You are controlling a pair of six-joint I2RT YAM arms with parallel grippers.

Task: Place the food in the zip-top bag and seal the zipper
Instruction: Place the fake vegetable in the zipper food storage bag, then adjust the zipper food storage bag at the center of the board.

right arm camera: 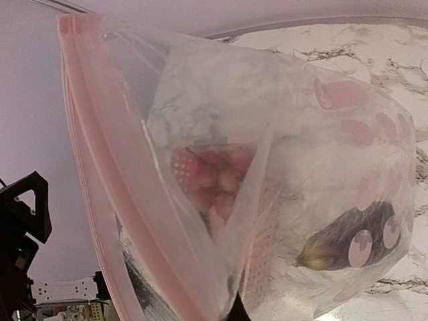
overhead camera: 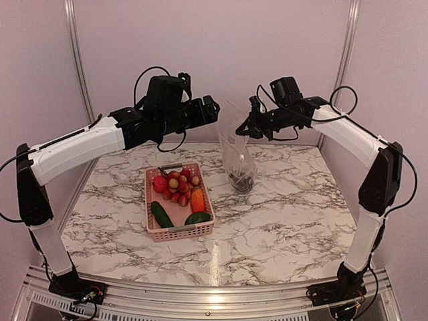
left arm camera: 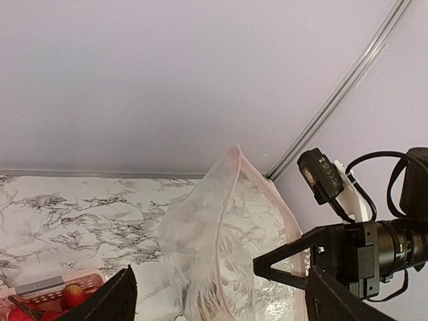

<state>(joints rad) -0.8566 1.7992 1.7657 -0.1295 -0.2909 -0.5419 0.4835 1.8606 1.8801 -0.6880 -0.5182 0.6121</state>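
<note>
— Bag first: where does it stand?
— The large clear crinkly zip-top bag (overhead camera: 237, 159) stands upright just right of the pink latticed plastic basket (overhead camera: 179, 231), near that basket's far corner. My right pincer (overhead camera: 246, 128) is clenched on the bag's upper edge, well above the basket. A purple eggplant (right arm camera: 338, 242) lies at the bottom of the bag.
— And your other one?
— My left pincer (left arm camera: 224, 299) is spread wide with nothing in it, above the basket's far side and facing the bag's mouth. The pale pink zipper strip (right arm camera: 124, 180) looks parted; how wide, I cannot tell.
— What remains in the basket?
— Red tomatoes (overhead camera: 160, 182), small red and tan balls (overhead camera: 180, 188), an orange-red fruit (overhead camera: 198, 199), a dark green cucumber (overhead camera: 161, 214) and a green pepper (overhead camera: 198, 218).
— So the step?
— Fetching the next piece, I judge. The left pincer should drop straight into the basket and take one piece across its narrow middle. Then it should lift clear of the basket's rim and let go above the mouth rather than pushing inside, since thin plastic would likely buckle. The right pincer ought to hold steady and lean the mouth toward the basket.
</note>
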